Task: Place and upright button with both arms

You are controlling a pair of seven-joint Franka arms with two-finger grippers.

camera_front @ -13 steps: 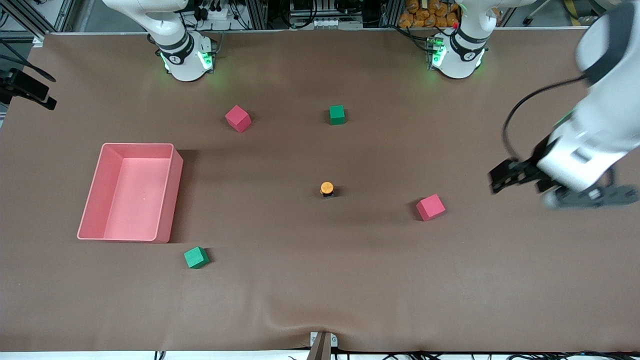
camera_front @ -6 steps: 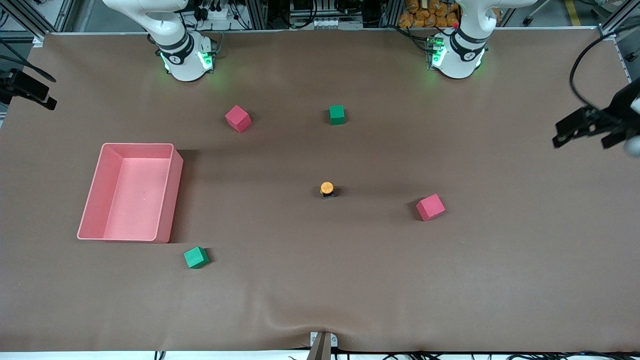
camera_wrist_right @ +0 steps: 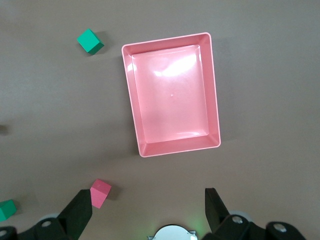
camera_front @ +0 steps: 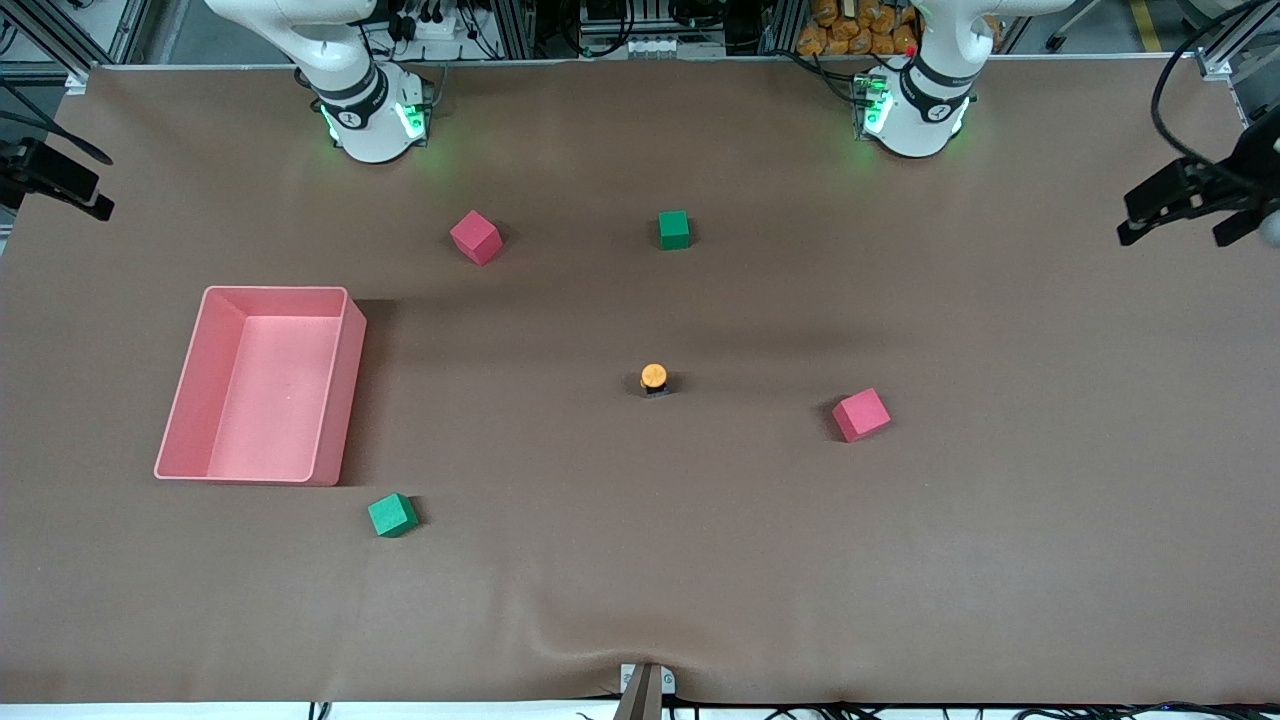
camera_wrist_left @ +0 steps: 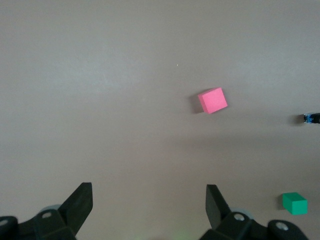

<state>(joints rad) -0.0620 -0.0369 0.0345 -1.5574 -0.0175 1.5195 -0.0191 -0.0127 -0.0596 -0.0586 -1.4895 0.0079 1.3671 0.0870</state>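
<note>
The button [camera_front: 654, 378] stands upright in the middle of the table, orange cap on top of its black body, with no gripper near it. It shows as a small dark speck at the edge of the left wrist view [camera_wrist_left: 310, 118]. My left gripper [camera_wrist_left: 149, 194] is open and empty, high over the left arm's end of the table. In the front view only a black part of its hand [camera_front: 1185, 200] shows at the frame's edge. My right gripper [camera_wrist_right: 148, 200] is open and empty, high above its own base, and shows at the left edge of the front view.
A pink bin [camera_front: 345, 380] stands toward the right arm's end. A red cube [camera_front: 861, 414] lies beside the button toward the left arm's end. A red cube [camera_front: 476, 237] and a green cube [camera_front: 674, 229] lie nearer the bases. Another green cube [camera_front: 392, 515] lies nearer the front camera.
My left arm has swung away from near the red cube, out toward the left arm's end of the table and toward the bases. The button and cubes have not moved.
</note>
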